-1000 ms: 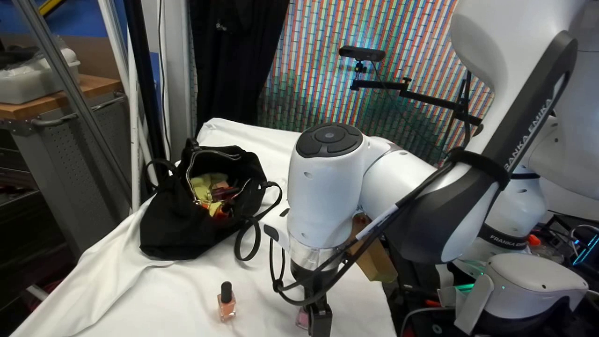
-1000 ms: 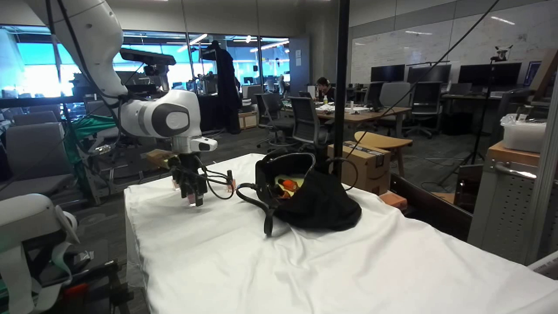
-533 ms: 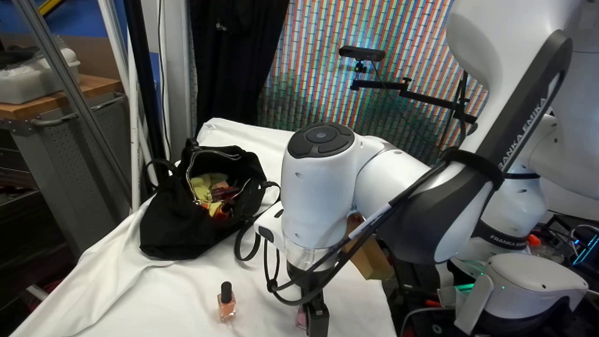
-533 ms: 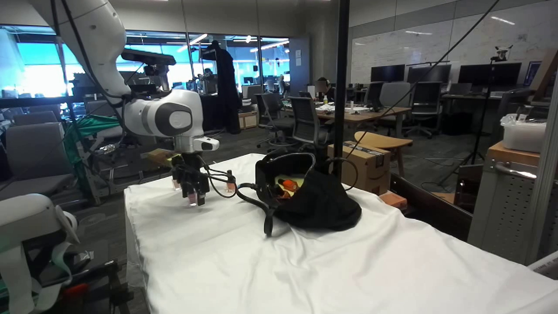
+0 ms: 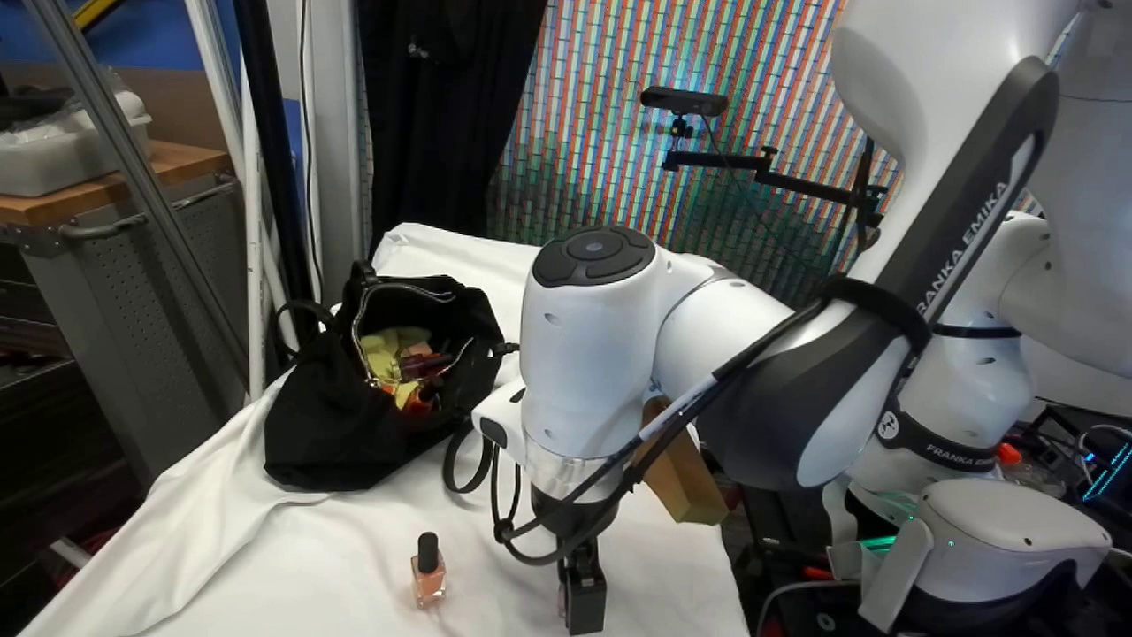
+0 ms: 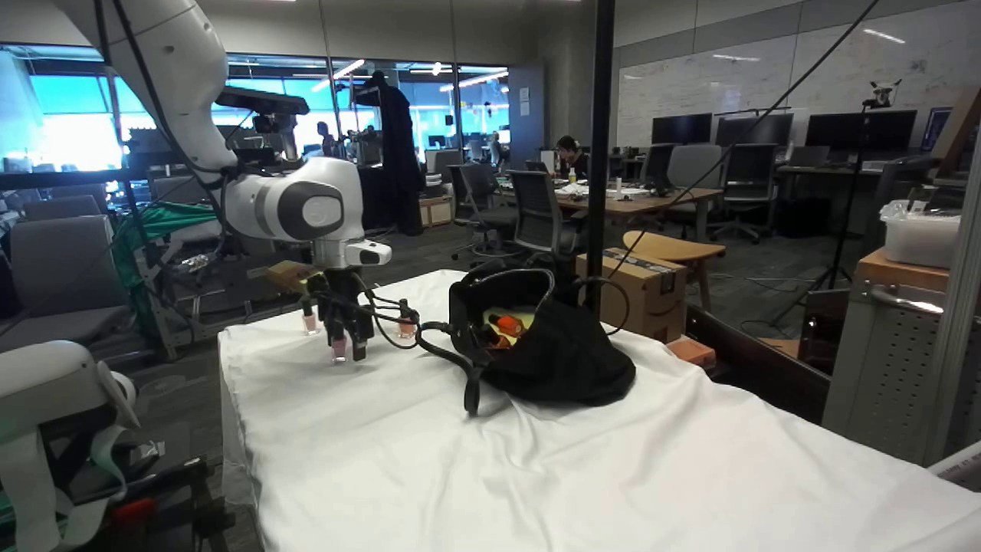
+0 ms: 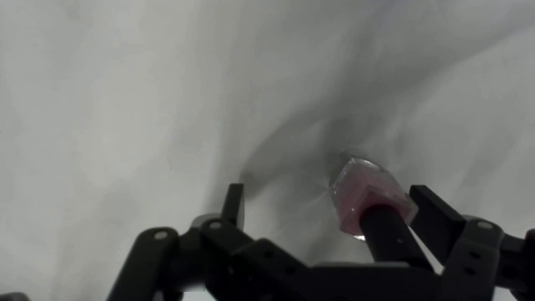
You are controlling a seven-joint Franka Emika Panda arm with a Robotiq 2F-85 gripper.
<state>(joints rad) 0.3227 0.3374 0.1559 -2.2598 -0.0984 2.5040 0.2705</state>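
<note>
At the left of an exterior view, a grey chair sits past the end of a white-draped table. A pale bottle of nail polish, black cap up, stands near the table's edge in the left part of the frame. Next along, the robot's gripper points straight down, its fingers spread, with a pink bottle on the table at the fingertips. A peach bottle stands upright near them, and at mid-frame a black bag gapes open on an orange object. A cardboard box sits behind the bag; a plastic tub rests on a cart at the right edge.

In the wrist view, from lower left to lower right, I see one finger well clear, then the pink bottle in the gap, then the opposite finger just beside it; whether those two touch, I cannot tell.
</note>
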